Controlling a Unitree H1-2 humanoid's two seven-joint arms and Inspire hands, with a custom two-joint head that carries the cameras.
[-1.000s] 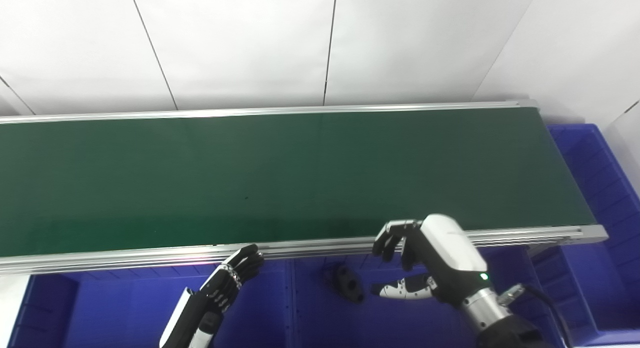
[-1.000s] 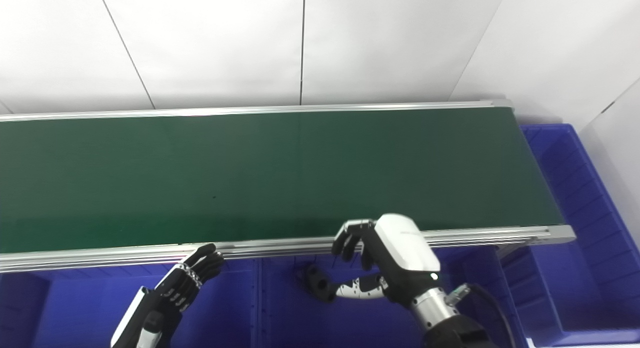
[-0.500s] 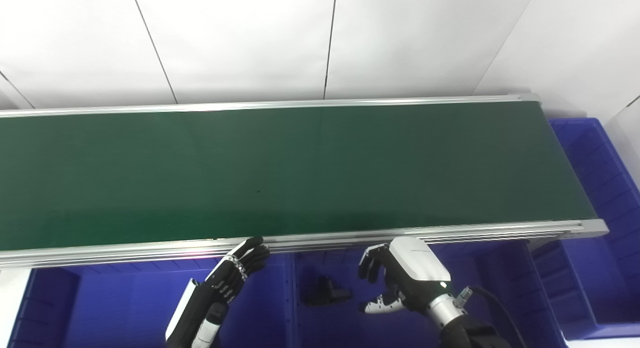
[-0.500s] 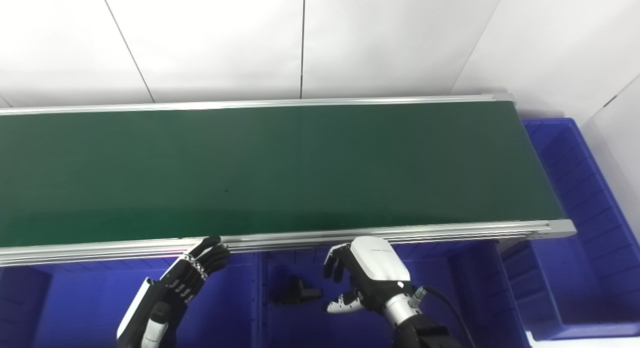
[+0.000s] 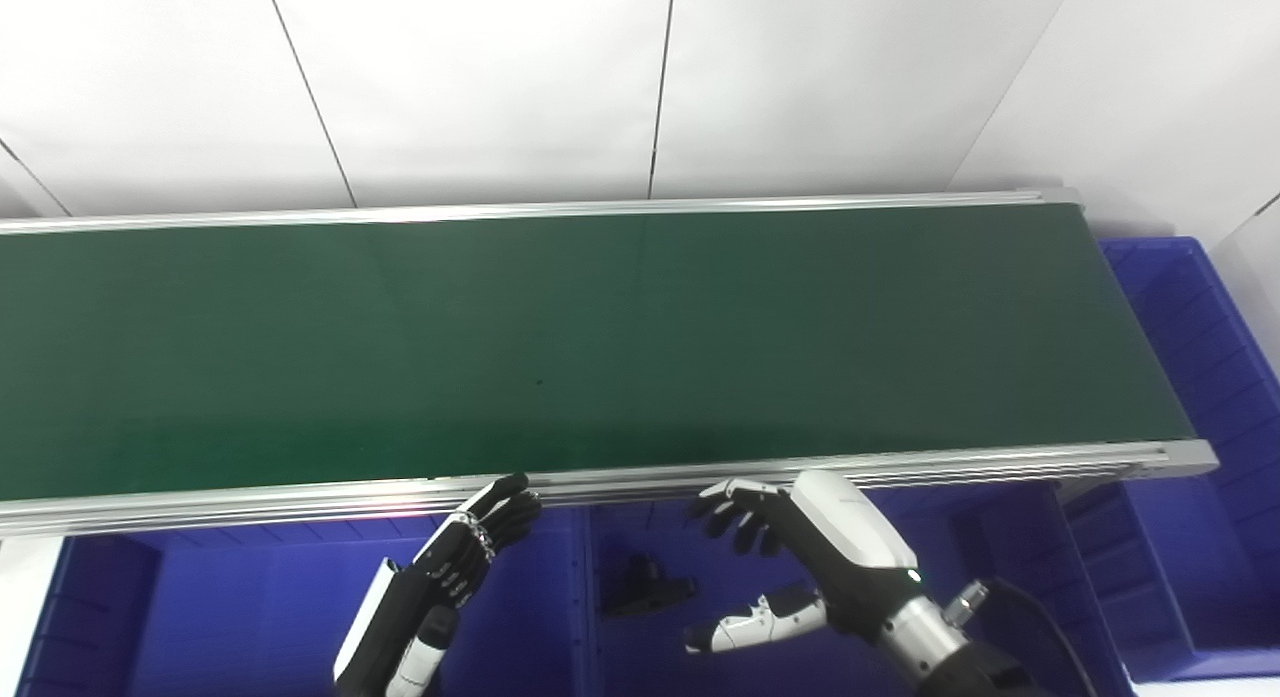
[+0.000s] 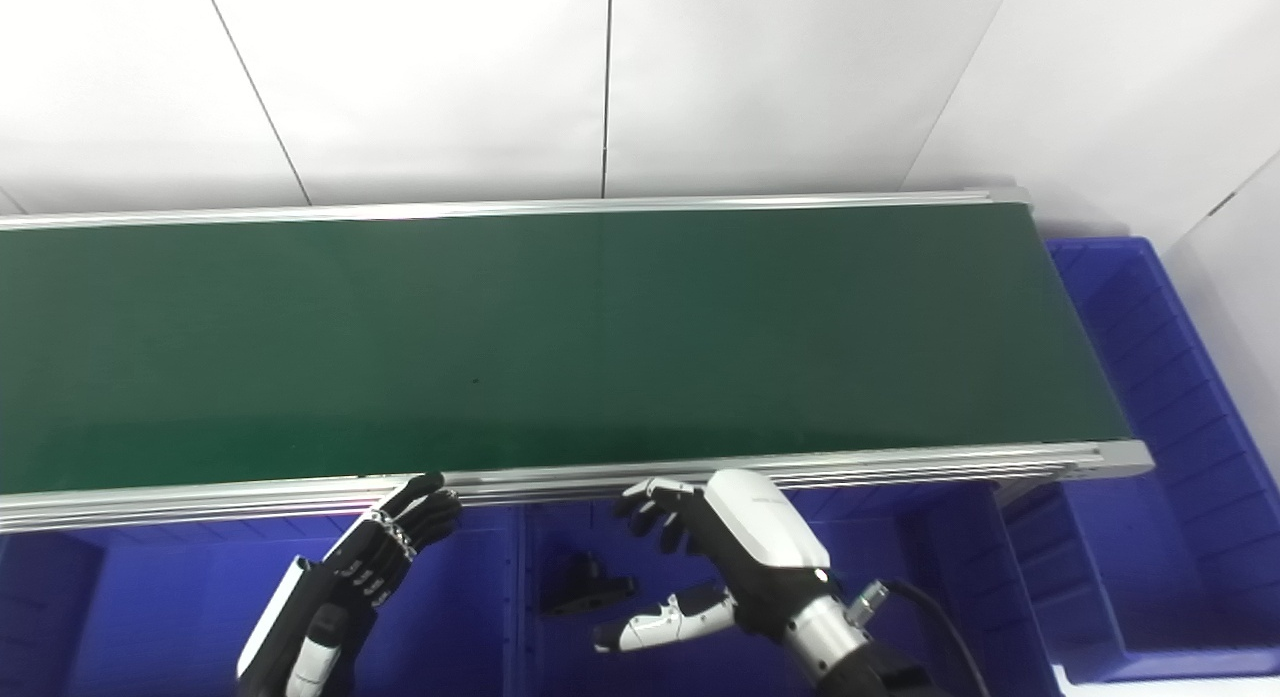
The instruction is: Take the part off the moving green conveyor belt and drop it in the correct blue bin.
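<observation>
I count one green belt (image 5: 600,347) in front of me. I count one small black part (image 5: 648,587) — it lies in a blue bin (image 5: 700,667). I can see three blue bins: one on the left (image 5: 200,617), the middle one with the part, and one long one on the right, running past the belt's end (image 5: 1200,317). I have two hands — my left hand (image 5: 440,577) and my right hand (image 5: 800,557).

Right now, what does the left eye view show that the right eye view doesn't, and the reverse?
Left eye only: a white surface at the bottom-left corner. Right eye only: more of the end bin and its far wall. Both: the green belt, the black part lying in a near bin, and the left hand and right hand open.
</observation>
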